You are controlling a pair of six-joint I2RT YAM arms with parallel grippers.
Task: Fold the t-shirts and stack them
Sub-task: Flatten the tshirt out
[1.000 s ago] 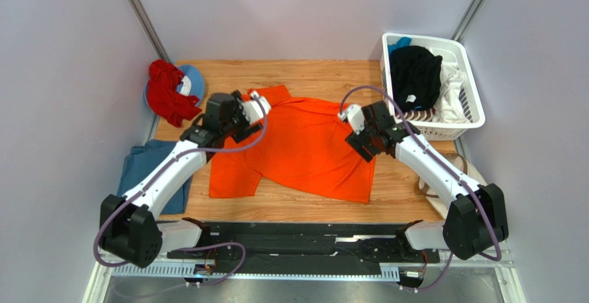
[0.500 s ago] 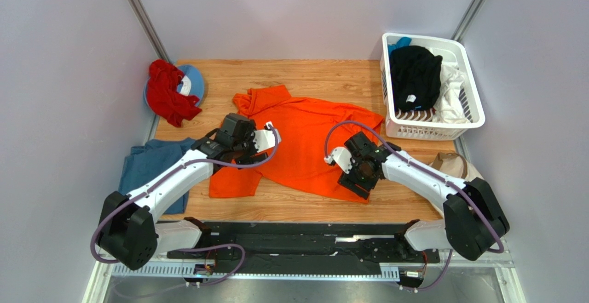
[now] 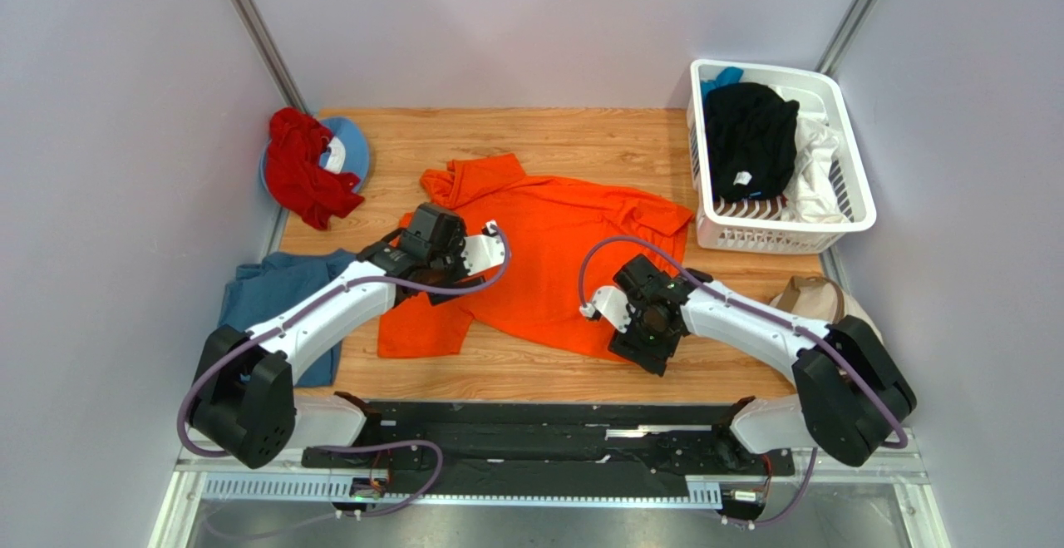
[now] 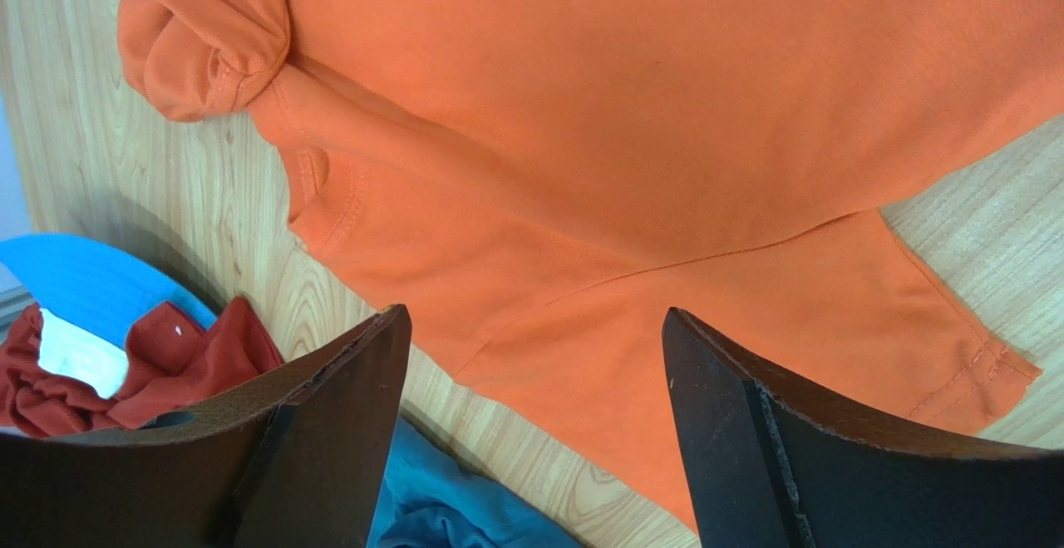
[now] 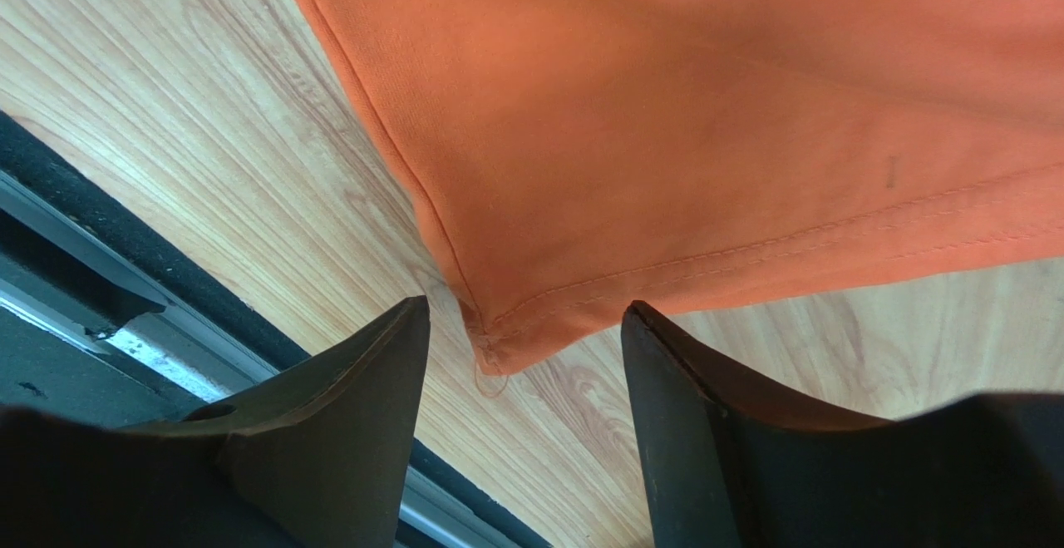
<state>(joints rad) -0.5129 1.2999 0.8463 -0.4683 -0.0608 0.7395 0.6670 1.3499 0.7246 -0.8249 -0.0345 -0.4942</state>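
The bright orange t-shirt (image 3: 550,255) lies spread flat in the middle of the wooden table. My left gripper (image 3: 437,281) hovers open over its left sleeve and armpit seam (image 4: 650,261), nothing between the fingers (image 4: 535,314). My right gripper (image 3: 642,346) is open at the shirt's near right hem corner (image 5: 500,346), which lies on the wood between the fingertips (image 5: 527,305), untouched. A dusty blue t-shirt (image 3: 265,305) lies folded at the left table edge. Black (image 3: 749,137) and white (image 3: 818,164) shirts sit in the basket.
A white laundry basket (image 3: 853,218) stands at the back right. A red cloth (image 3: 300,171) rests on a blue item (image 3: 351,143) at the back left. A beige bag (image 3: 818,305) lies by the right arm. The black base rail (image 3: 537,430) runs along the near edge.
Both arms have drawn back from the shirt's far side toward the near edge, the left to the sleeve, the right to the hem corner. Both pairs of jaws have narrowed slightly.
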